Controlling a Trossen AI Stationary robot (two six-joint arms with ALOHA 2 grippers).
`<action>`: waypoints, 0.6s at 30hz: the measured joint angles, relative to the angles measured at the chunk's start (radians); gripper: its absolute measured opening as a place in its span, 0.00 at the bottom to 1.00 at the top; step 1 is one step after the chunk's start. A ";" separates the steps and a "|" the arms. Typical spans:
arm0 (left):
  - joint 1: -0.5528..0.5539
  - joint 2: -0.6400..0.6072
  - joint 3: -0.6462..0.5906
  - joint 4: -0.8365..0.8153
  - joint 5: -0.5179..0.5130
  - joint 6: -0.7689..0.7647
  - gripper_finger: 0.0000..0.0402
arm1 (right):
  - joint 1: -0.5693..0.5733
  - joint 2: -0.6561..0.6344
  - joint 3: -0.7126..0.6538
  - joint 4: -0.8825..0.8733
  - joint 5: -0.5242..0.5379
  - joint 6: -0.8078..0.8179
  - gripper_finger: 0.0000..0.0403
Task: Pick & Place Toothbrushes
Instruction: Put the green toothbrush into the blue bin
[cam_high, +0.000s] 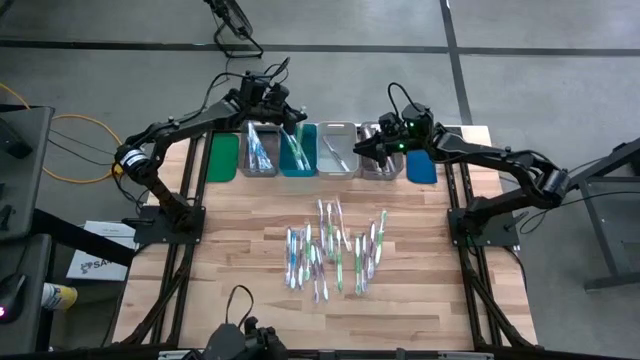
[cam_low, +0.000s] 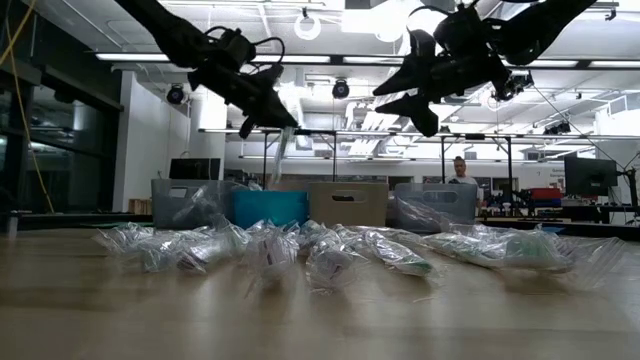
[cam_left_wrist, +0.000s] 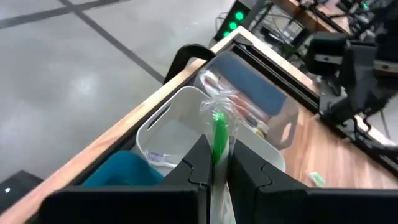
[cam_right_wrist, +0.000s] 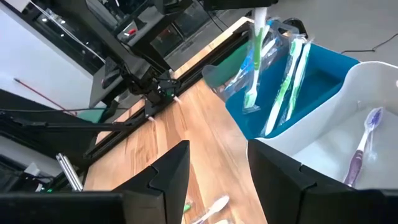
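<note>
The row of bins (cam_high: 300, 152) sits directly under both sets of fingers, blocking a straight descent. Toward the arm bases, bare desk (cam_high: 230, 215) lies open, until the scattered wrapped toothbrushes (cam_high: 335, 250) clutter the middle between both arms.

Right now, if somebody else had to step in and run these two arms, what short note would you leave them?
Left hand: shut on a wrapped green toothbrush, over the teal bin at the table's far edge.
Right hand: open, holding nothing, above the bins to the right.
Done: a few toothbrushes already sit in the bins, green ones in the teal bin and a purple toothbrush in the white bin.
Left: release this one, then sort the pile of wrapped toothbrushes at mid-table.
</note>
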 joint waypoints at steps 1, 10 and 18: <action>0.000 0.000 -0.009 0.008 -0.009 -0.023 0.05 | 0.000 0.000 0.000 -0.002 0.000 -0.002 0.39; 0.000 -0.002 -0.094 0.088 -0.132 -0.176 0.05 | 0.000 0.000 0.000 -0.023 0.020 -0.026 0.39; -0.023 -0.002 -0.156 0.183 -0.214 -0.284 0.06 | 0.000 0.000 0.000 -0.025 0.024 -0.027 0.38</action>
